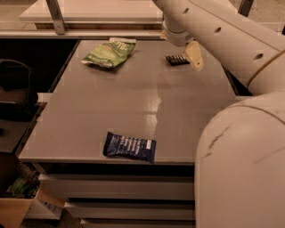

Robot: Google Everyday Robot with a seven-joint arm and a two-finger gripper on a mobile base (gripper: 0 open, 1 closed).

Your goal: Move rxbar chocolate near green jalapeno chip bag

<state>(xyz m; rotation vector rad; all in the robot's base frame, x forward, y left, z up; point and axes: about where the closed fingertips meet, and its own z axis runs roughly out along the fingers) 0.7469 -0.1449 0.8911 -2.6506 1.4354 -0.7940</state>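
rxbar chocolate (pixel 176 59) sits flat at the far right of the table (pixel 133 98), near the back edge, long side running roughly left-right. gripper (pixel 193 54) is low over the table at the bar's right end, hanging off the white arm (pixel 213 29) that comes in from upper right; a pale part of it overlaps that end of the bar, contact unclear. Gripper state: open, not grasping. green jalapeno chip bag (pixel 108 52) lies at far left-centre of the table, crinkled, white top edge pointing to the back; well apart from the bar, bare surface between them. Table top is plain grey, smooth, with a faint glossy reflection down the middle. A blue wrapper (pixel 129 146) with white print lies near the front edge, slightly tilted, far from both. Pale drawers (pixel 116 189) under the front edge. Behind the table, a light shelf (pixel 102 10) with a metal post (pixel 55 15) at its left. Left of the table is dark; cardboard box (pixel 13 211) on the floor bottom left. The robot body (pixel 242 173) fills the lower right.
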